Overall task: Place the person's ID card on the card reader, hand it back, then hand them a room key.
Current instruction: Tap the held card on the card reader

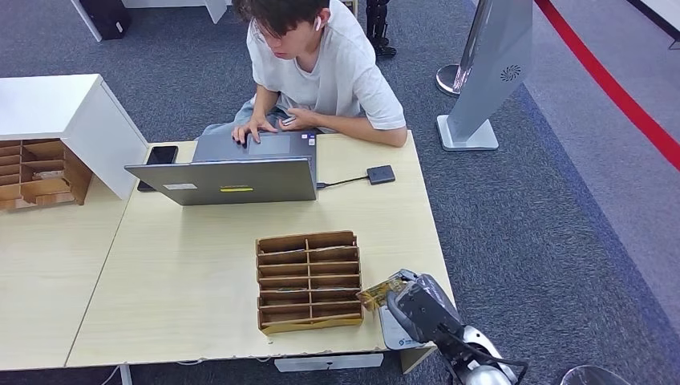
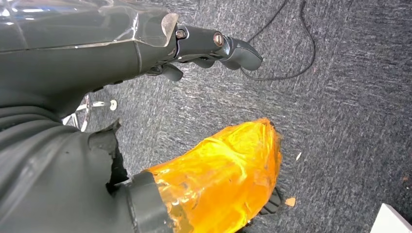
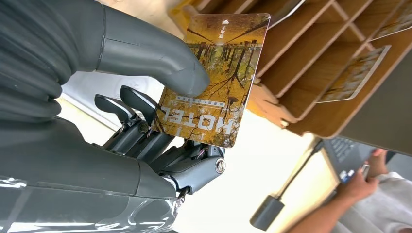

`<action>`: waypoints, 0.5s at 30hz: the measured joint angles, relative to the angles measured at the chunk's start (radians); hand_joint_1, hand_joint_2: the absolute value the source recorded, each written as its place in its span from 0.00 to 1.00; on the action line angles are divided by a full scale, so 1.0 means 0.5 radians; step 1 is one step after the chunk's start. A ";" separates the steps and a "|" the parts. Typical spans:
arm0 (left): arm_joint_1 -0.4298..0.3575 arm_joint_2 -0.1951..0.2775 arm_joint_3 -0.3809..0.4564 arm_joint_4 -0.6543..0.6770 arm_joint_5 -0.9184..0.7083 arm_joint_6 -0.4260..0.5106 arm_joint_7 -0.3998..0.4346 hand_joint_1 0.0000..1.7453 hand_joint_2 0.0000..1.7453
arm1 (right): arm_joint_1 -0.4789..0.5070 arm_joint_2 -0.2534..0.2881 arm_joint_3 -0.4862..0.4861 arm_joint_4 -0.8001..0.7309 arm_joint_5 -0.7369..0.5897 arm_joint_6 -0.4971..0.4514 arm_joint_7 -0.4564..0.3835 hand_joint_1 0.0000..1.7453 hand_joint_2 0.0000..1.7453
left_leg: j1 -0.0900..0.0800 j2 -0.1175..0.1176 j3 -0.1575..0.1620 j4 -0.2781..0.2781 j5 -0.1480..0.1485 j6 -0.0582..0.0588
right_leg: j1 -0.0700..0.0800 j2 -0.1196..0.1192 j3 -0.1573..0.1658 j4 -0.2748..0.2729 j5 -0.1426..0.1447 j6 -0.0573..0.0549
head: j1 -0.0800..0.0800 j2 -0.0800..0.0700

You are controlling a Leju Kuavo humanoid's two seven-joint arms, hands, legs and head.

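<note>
My right hand (image 1: pixel 415 307) hovers over the table's front right corner, just right of the wooden card rack (image 1: pixel 309 281). It pinches a room key card (image 1: pixel 380 293) between thumb and fingers. The right wrist view shows that card (image 3: pixel 216 77) close up: autumn trees, the word HOTEL, held by my right hand (image 3: pixel 121 160) in front of the rack (image 3: pixel 316 63). A small black card reader (image 1: pixel 381 174) lies on a cable beside the laptop (image 1: pixel 232 172). The person (image 1: pixel 321 64) sits behind the laptop, one hand holding a small object (image 1: pixel 287 120). My left hand (image 2: pixel 145 53) hangs over carpet, holding nothing.
A white flat device (image 1: pixel 393 333) lies under my right hand at the table edge. A black phone (image 1: pixel 160 156) sits left of the laptop. A second wooden rack (image 1: pixel 40 172) stands under a white cabinet at far left. A grey kiosk stand (image 1: pixel 489 72) is beyond the table.
</note>
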 joint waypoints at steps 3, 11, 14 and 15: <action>0.000 0.000 0.000 0.000 0.000 0.001 0.000 0.00 0.00 | 0.012 -0.008 -0.012 0.010 -0.002 -0.002 0.005 1.00 1.00 | 0.000 0.000 0.000 0.000 0.000 0.000 | 0.000 0.000 0.000 0.000 0.000 0.000 | 0.000 0.000; 0.000 0.001 0.000 0.000 0.000 0.002 0.000 0.00 0.00 | 0.021 -0.019 -0.021 0.030 -0.006 -0.006 0.021 1.00 1.00 | 0.000 0.000 0.000 0.000 0.000 0.000 | 0.000 0.000 0.000 0.000 0.000 0.000 | 0.000 0.000; 0.000 0.002 0.000 0.000 -0.001 0.006 -0.002 0.00 0.00 | 0.030 -0.021 -0.030 0.041 -0.013 -0.023 0.041 1.00 1.00 | 0.000 0.000 0.000 0.000 0.000 0.000 | 0.000 0.000 0.000 0.000 0.000 0.000 | 0.000 0.000; 0.000 0.003 0.000 0.000 -0.001 0.007 -0.002 0.00 0.00 | 0.034 -0.022 -0.034 0.047 -0.014 -0.030 0.047 1.00 1.00 | 0.000 0.000 0.000 0.000 0.000 0.000 | 0.000 0.000 0.000 0.000 0.000 0.000 | 0.000 0.000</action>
